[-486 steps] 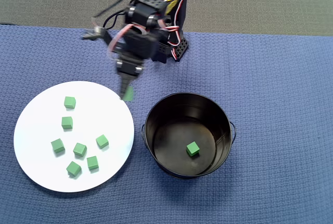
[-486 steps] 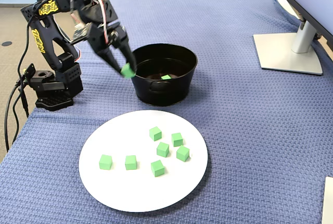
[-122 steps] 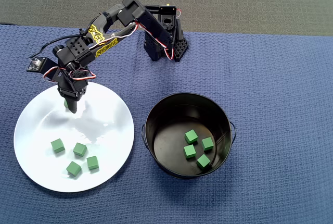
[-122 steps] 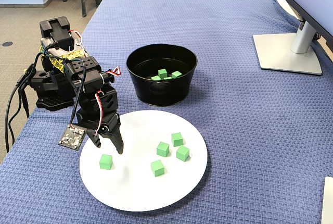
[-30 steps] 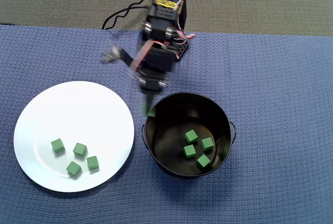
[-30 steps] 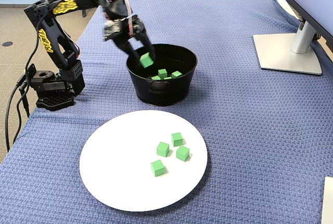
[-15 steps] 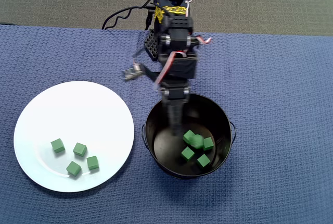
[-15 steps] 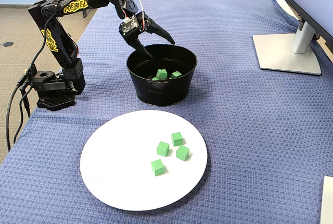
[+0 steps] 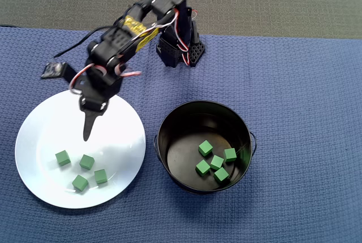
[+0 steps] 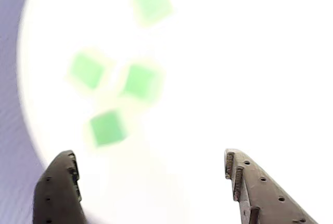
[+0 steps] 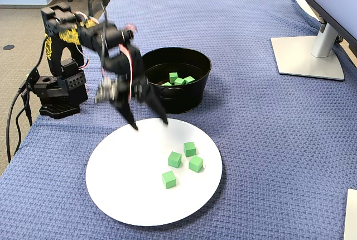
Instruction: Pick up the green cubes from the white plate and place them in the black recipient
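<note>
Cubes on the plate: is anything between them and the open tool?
Nothing visible. The tool hangs open above bare plate, and the four cubes lie uncovered just beyond its tips.

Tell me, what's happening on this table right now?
A small robot arm is moving green cubes from a white plate into a black bucket. Its gripper is open and empty above the plate's edge, facing the four cubes on the plate. Five cubes lie in the bucket, so the job is about half done.
</note>
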